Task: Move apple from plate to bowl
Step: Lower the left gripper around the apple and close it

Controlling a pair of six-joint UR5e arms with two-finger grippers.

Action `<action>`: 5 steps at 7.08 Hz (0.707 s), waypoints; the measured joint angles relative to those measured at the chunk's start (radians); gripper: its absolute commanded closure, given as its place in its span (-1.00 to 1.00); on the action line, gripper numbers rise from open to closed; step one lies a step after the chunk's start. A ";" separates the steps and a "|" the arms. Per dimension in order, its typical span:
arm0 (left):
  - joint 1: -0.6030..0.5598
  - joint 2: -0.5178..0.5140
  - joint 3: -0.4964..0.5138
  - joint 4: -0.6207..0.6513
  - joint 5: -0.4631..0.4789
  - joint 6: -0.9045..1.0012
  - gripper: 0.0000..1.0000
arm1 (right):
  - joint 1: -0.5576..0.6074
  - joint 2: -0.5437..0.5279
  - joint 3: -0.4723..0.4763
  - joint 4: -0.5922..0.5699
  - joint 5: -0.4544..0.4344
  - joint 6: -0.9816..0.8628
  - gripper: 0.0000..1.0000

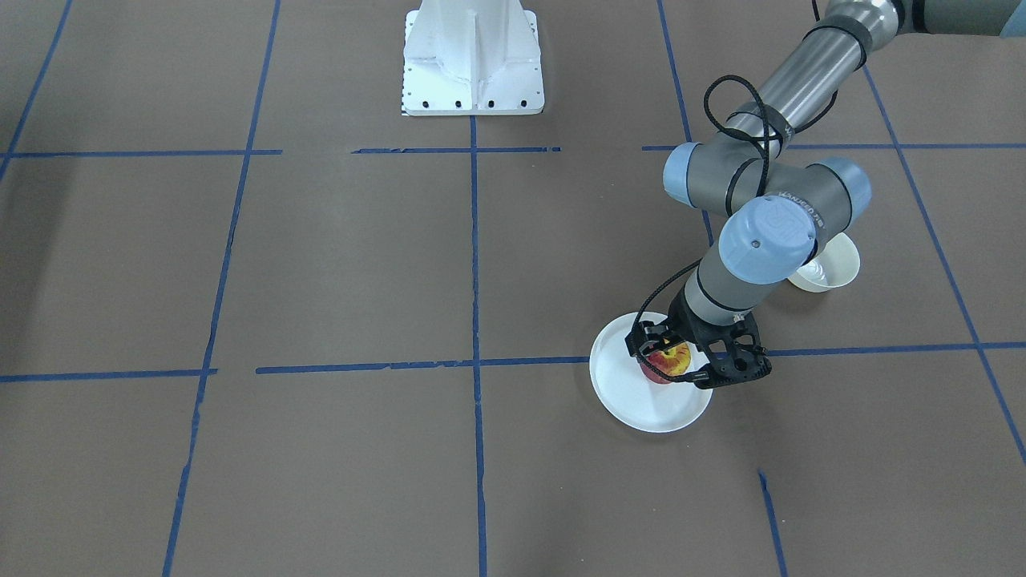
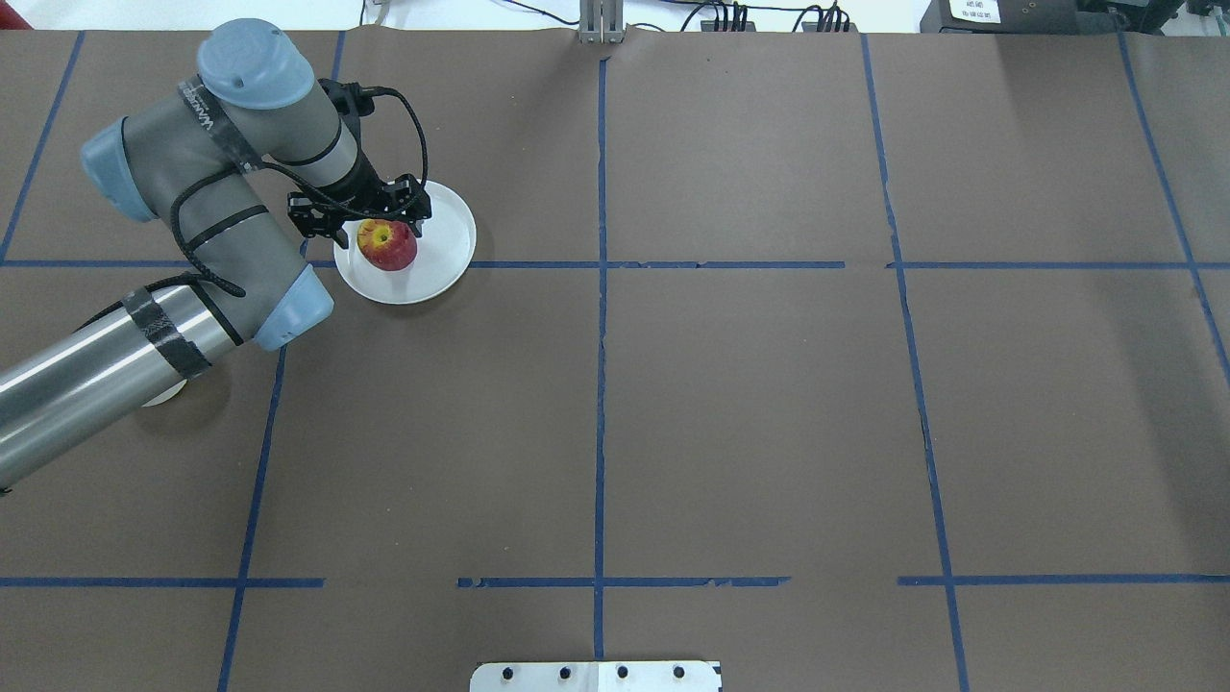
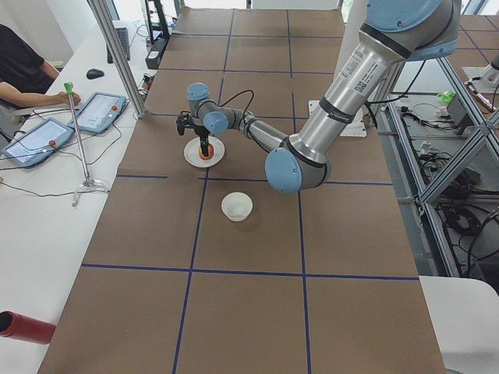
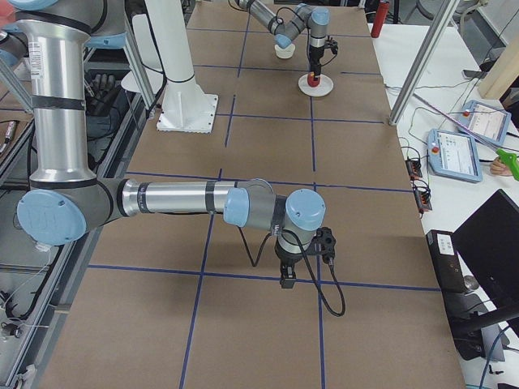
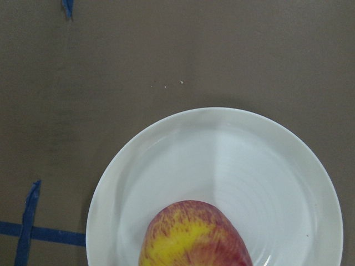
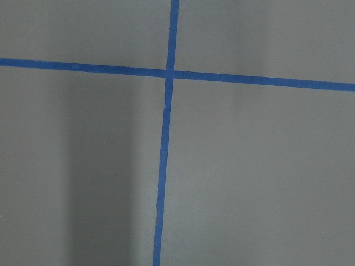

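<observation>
Task approx. at the grasp stage, nothing delivered yet. The apple (image 2: 387, 246) sits on the plate (image 2: 437, 274), a touch off plate centre, and doesn't look lifted. The bowl (image 3: 236, 206) is empty in the side view. It stands well apart from the plate, nearer the robot and further to its left, and is mostly hidden under the L forearm in the overhead view. Judging by this, the grip, lift, carry and drop are all left to do.

Pose: the L arm reaches out over the plate w/ the wrist turned down, tool approx. vertical. The left fingers (image 2: 415, 216) stand either side of the apple, spread at least apple-wide. They don't press it, just straddle it.

The R arm is well away from the plate, well up over bare worktop (image 6: 249, 166) at a tape crossing. The right fingers (image 4: 285, 280) show in a side view only, so can't tell if they're spread or closed.
</observation>
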 measured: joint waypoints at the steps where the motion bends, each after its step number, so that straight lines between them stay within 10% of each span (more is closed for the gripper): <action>1: 0.006 0.000 0.005 -0.004 0.000 0.000 -1.00 | 0.000 0.000 0.000 0.000 0.000 0.000 -1.00; 5: 0.011 -0.015 0.054 -0.041 0.020 -0.002 -1.00 | 0.000 0.000 0.000 0.000 0.000 0.000 -1.00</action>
